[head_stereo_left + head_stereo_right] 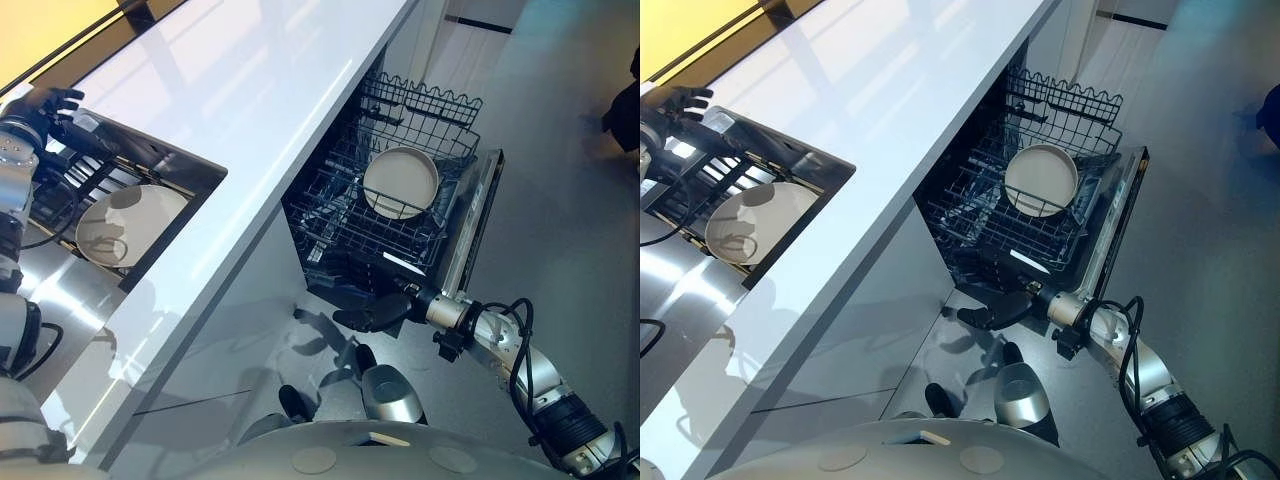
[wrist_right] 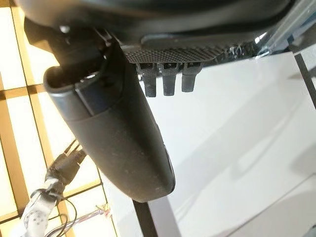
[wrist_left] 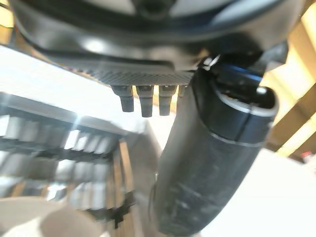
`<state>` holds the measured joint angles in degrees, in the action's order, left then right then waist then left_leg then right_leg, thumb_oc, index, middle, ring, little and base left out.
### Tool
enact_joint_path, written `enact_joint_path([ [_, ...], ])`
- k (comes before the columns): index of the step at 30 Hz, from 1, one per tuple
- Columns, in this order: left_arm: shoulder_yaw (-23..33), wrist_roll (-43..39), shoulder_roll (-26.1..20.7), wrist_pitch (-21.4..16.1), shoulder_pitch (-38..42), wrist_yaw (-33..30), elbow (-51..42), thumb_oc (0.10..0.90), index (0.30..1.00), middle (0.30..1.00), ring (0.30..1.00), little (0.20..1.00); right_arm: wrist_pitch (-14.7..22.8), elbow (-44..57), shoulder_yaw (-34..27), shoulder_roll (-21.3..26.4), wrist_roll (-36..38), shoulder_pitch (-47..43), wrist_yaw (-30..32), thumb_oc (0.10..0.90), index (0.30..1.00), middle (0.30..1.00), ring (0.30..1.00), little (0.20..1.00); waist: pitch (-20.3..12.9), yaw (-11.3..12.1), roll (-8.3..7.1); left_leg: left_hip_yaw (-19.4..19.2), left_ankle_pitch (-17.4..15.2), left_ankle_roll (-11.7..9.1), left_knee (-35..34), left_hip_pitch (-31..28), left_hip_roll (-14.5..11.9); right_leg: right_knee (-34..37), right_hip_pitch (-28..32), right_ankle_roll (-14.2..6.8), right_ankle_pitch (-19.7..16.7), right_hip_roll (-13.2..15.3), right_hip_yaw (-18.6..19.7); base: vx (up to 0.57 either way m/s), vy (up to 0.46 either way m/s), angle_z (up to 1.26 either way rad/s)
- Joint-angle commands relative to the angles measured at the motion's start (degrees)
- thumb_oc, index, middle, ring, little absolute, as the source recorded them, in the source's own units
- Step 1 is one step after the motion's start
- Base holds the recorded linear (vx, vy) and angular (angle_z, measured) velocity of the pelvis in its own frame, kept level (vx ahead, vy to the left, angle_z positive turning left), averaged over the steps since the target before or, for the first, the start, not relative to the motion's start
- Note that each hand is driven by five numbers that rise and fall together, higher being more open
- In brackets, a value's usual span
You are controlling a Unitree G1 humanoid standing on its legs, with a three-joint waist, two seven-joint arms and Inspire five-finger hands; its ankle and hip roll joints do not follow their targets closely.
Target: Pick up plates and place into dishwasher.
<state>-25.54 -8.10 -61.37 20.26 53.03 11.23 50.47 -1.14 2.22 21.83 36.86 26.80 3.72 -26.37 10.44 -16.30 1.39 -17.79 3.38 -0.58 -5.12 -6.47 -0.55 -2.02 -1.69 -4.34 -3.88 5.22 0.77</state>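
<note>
Right hand [image 1: 375, 312] empty, fingers straight, flat, just short of dishwasher rack [image 1: 330, 215] front; plate [image 1: 400, 182] beyond fingertips, seated in rack. Left hand [image 1: 50, 105] spread, empty, over sink [image 1: 160, 145] edge; second plate [image 1: 125, 222] below it. Risk: flat-lying plate slips from pinch, knocks sink wall.

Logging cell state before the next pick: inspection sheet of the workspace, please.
surface: long white countertop, with a stainless steel sink set in at its left end.
job's things: one round beige plate in the sink; a second round beige plate in the pulled-out dark wire dishwasher rack.
clutter: dark wire grid in the sink by the plate.
hands: left hand open above the sink's far corner, holding nothing; right hand open, low at the rack's front edge, holding nothing.
cables: black ones along the right arm.
surroundings: open dishwasher door, grey floor.
</note>
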Motion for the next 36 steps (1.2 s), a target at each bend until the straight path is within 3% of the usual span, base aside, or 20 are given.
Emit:
enact_joint_path([
  [1, -2.9, 9.3, -4.7, 1.0, 10.2, 6.3, 3.0, 0.8, 0.9, 0.9, 0.9, 0.9, 7.2, 5.5, 0.3, -0.5, 1.5, -4.5, 2.4, 0.8, 0.9, 0.9, 0.9, 0.9, -0.6, 0.5, 2.84, 0.3, -7.7, 3.1, 4.9, 2.4, 5.3, -7.6, -3.7, -7.8, 0.6, -2.1, 0.3, 0.0, 0.0, 0.0],
  [7, -5.7, 15.2, -5.7, 3.7, 6.8, 19.5, 5.5, 0.8, 0.9, 0.9, 0.9, 0.9, 7.2, 6.6, -2.3, 0.1, 1.7, -2.7, 3.7, 0.8, 0.9, 0.9, 0.9, 0.9, 0.4, 0.6, 2.53, 0.4, -7.9, 3.2, 5.8, 2.7, 5.1, -7.7, -4.0, -8.1, -0.1, -2.0, 0.3, 0.01, -0.008, 0.02],
  [11, -4.2, 19.7, -6.1, 3.0, 2.8, 24.1, 5.9, 0.8, 0.9, 0.9, 0.9, 0.9, 9.0, 6.4, -3.8, -0.1, 3.8, -1.7, 6.6, 0.8, 0.9, 0.9, 0.9, 0.9, 0.8, 0.9, 2.27, 0.8, -8.1, 3.4, 6.1, 2.6, 4.9, -7.8, -3.8, -8.2, 0.1, -2.0, -0.1, 0.03, -0.022, 0.06],
  [18, 0.1, 13.8, -5.7, 1.5, -2.0, 21.4, 4.0, 0.8, 0.9, 0.9, 0.9, 0.9, 12.6, 5.9, -7.3, -6.0, 14.7, 0.3, 11.2, 0.8, 0.9, 0.9, 0.9, 0.9, 0.4, 0.9, 2.32, 1.5, -8.0, 3.8, 5.5, 2.1, 4.9, -7.1, -3.3, -7.9, 1.0, -2.4, -0.7, 0.04, -0.011, 0.03],
  [22, 1.9, 7.8, -4.1, 2.9, -3.4, 20.8, 3.5, 0.8, 0.9, 0.9, 0.9, 0.9, 13.2, 7.1, -8.5, -8.9, 21.7, 0.8, 10.3, 0.8, 0.9, 0.9, 0.9, 0.9, 0.0, 0.6, 2.38, 2.0, -7.9, 4.0, 4.8, 1.8, 5.0, -6.7, -2.9, -7.8, 1.6, -2.9, -0.9, 0.05, -0.012, -0.01],
  [26, 3.9, -0.4, -2.0, 4.9, -6.1, 23.5, 2.7, 0.8, 0.9, 0.9, 0.9, 0.9, 14.6, 8.6, -9.2, -10.1, 22.5, 1.0, 10.2, 0.8, 0.9, 0.9, 0.9, 0.9, -0.1, 0.6, 2.46, 2.2, -7.6, 4.0, 4.3, 1.8, 5.0, -6.2, -2.7, -7.7, 2.1, -3.1, -1.2, 0.05, -0.016, -0.04],
  [27, 4.8, -6.5, -0.9, 5.2, -7.5, 24.3, 1.8, 0.402, 0.559, 0.559, 0.559, 0.502, 15.2, 9.6, -9.6, -10.1, 22.8, 0.7, 9.9, 0.8, 0.9, 0.9, 0.9, 0.9, 0.0, 0.6, 2.54, 2.3, -7.5, 3.9, 4.1, 1.7, 5.0, -5.9, -2.6, -7.5, 2.4, -3.2, -1.3, 0.02, -0.019, -0.04],
  [28, 5.4, -9.8, -0.4, 5.7, -8.2, 24.0, 1.1, 0.298, 0.469, 0.469, 0.469, 0.398, 15.5, 10.2, -9.9, -10.2, 22.6, 0.4, 9.8, 0.8, 0.9, 0.9, 0.9, 0.9, 0.1, 0.7, 2.59, 2.2, -7.5, 3.9, 4.1, 1.7, 5.0, -5.8, -2.6, -7.5, 2.5, -3.2, -1.4, 0.0, 0.0, 0.0],
  [29, 6.0, -12.7, 0.2, 5.3, -8.6, 23.7, 0.4, 0.1, 0.3, 0.3, 0.3, 0.2, 16.3, 10.8, -10.2, -9.8, 23.4, -0.1, 9.7, 0.8, 0.9, 0.9, 0.9, 0.9, 0.1, 0.8, 2.66, 2.2, -7.6, 3.9, 4.1, 1.6, 5.0, -5.6, -2.4, -7.5, 2.7, -3.2, -1.6, 0.0, 0.0, 0.0],
  [33, 7.6, -19.8, 0.8, 4.3, -9.9, 24.6, -1.9, 0.1, 0.3, 0.3, 0.3, 0.2, 16.3, 13.1, -13.4, -9.3, 32.7, -3.1, 9.7, 0.8, 0.9, 0.9, 0.9, 0.9, 0.0, 1.6, 2.99, 2.4, -7.5, 3.7, 3.8, 1.5, 5.0, -5.2, -2.0, -7.2, 3.0, -3.2, -2.4, 0.0, -0.02, -0.01],
  [36, 8.4, -21.8, 0.9, 2.4, -9.5, 25.7, -2.5, 0.1, 0.3, 0.3, 0.3, 0.2, 16.3, 14.2, -15.2, -9.3, 34.7, -5.6, 10.9, 0.8, 0.9, 0.9, 0.9, 0.9, -0.5, 2.1, 3.26, 2.8, -7.5, 3.6, 3.7, 1.6, 5.1, -5.1, -1.9, -7.1, 3.3, -3.3, -3.0, -0.01, -0.032, -0.02],
])
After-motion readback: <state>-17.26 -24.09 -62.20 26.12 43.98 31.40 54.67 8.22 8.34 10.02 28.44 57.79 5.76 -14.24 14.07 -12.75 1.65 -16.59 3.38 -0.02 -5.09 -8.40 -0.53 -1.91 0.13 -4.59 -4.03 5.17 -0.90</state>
